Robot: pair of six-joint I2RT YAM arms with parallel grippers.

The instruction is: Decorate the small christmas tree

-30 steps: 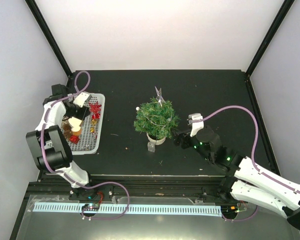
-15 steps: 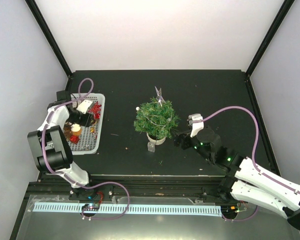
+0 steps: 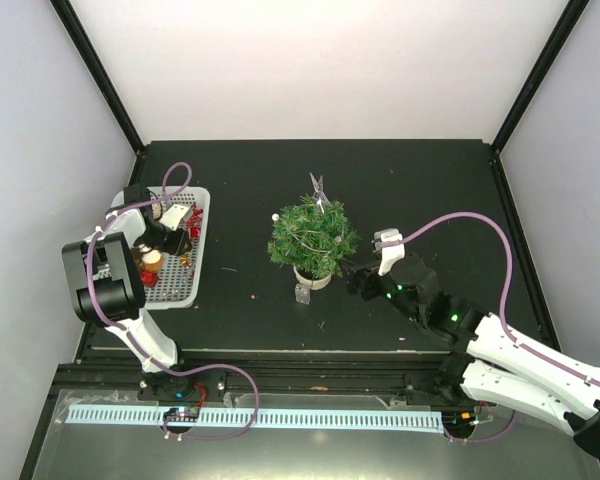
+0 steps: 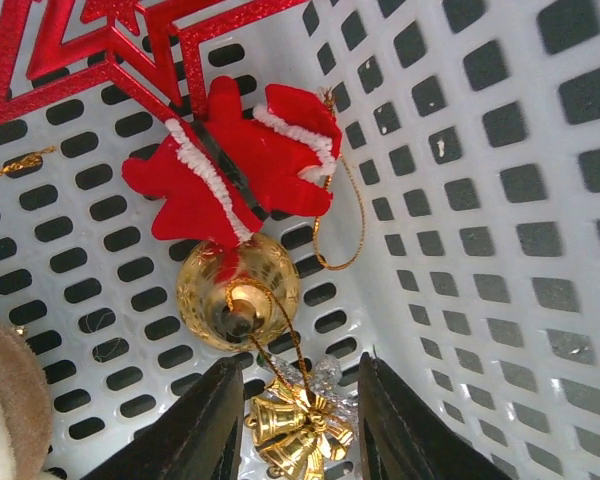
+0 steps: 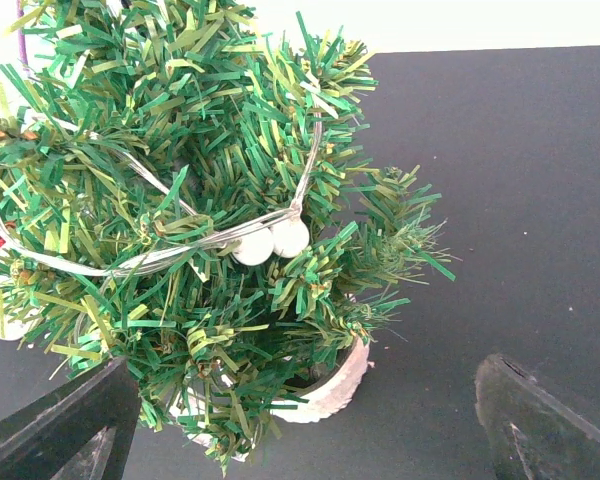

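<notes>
The small christmas tree point(image 3: 313, 238) stands mid-table in its cream pot point(image 3: 313, 278), with a silver wire and white beads point(image 5: 272, 240) strung over it and a silver ornament point(image 3: 319, 188) at its top. My right gripper point(image 3: 355, 275) sits just right of the tree. It is open, and its fingers point(image 5: 60, 430) stand wide on either side of the pot point(image 5: 330, 390). My left gripper point(image 3: 163, 232) is down in the white basket point(image 3: 180, 290). It is open too, with a pair of gold bells point(image 4: 290, 425) between its fingers point(image 4: 225, 400), a gap on each side.
In the basket point(image 4: 500, 250) a gold ball point(image 4: 238, 292), a red mitten ornament point(image 4: 235, 165) and a red glitter star point(image 4: 110, 50) lie beyond the bells. A brown and cream ornament point(image 3: 152, 260) lies nearer. A small white piece point(image 3: 302, 294) lies in front of the pot.
My left gripper has swung and dropped lower into the basket, and its jaws have gone from shut to apart around the gold bells. The right arm has barely shifted.
</notes>
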